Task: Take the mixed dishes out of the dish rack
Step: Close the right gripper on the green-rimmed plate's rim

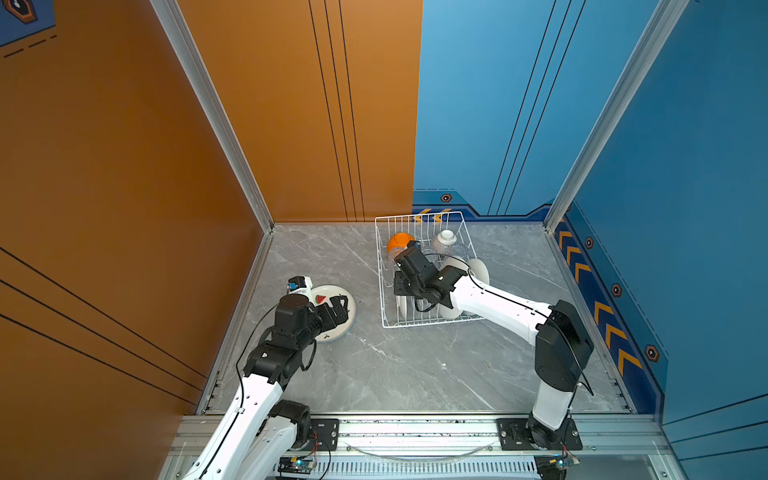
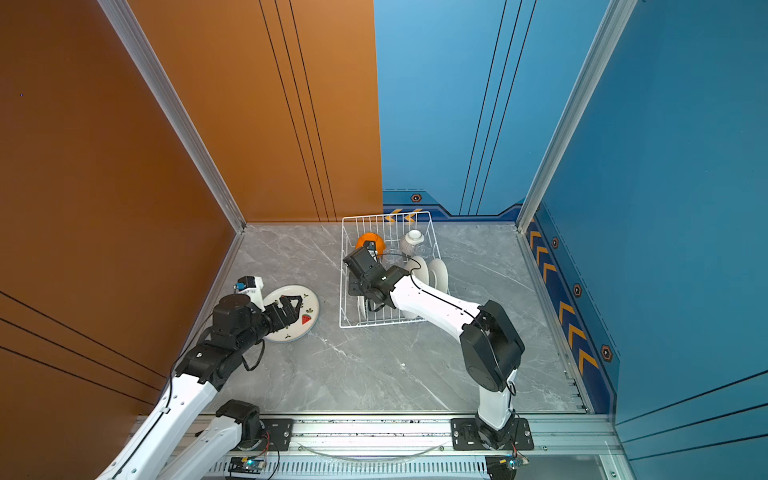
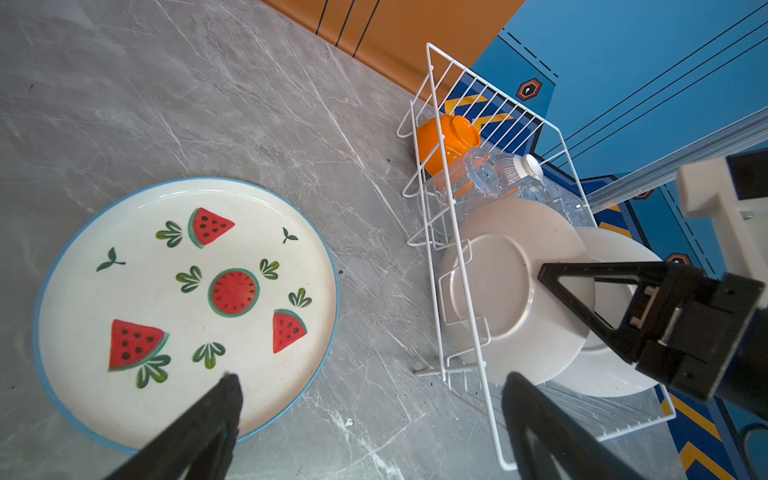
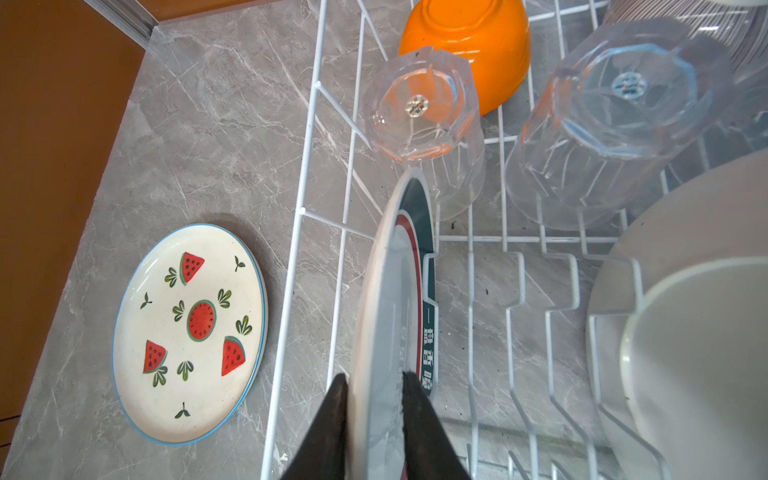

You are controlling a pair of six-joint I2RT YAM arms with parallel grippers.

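Two arms, two different jobs. Clock is read in a top view, with 12 at the far wall.

Worktop (image 1: 415, 374): grey marble, carries everything.

Dish rack (image 1: 379, 257): sits at 12–1 against the far wall. That is the right arm's side, which is probably why that arm does the picking.

Watermelon plate (image 3: 187, 307): lies flat and face up at 9, well apart from the rack. It's already unloaded, so this reads as the drop zone. The right wrist view hints at a second rim under it. That could be a stack, but I can't confirm.

Teal-rimmed plate (image 4: 386, 299): stands on edge along the rack's 7–8 side.

Two plain white plates (image 3: 515, 291): on edge at the 3–4 side, one behind the other, propped by the prongs.

Orange bowl (image 1: 400, 241): mouth down at the rack's 11 corner.

White ribbed bowl (image 1: 444, 240): mouth down at 1.

Three clear glasses (image 4: 419, 108): inverted to drain, between the bowls and the plates.

Right gripper (image 4: 374, 376): jaws sit on either face of the teal-rimmed plate's upper rim, about to pinch it. The plate looks seated in its slot, not yet lifted. The rim is the only edge clear of the wires, hence going for a grip there. My guess for the move after gripping is a straight lift. One glass sits just beside the plate's far edge, so that's a snag risk.

Left gripper (image 3: 370, 376): jaws wide apart and empty, hanging over the watermelon plate. Likely parked there to receive.
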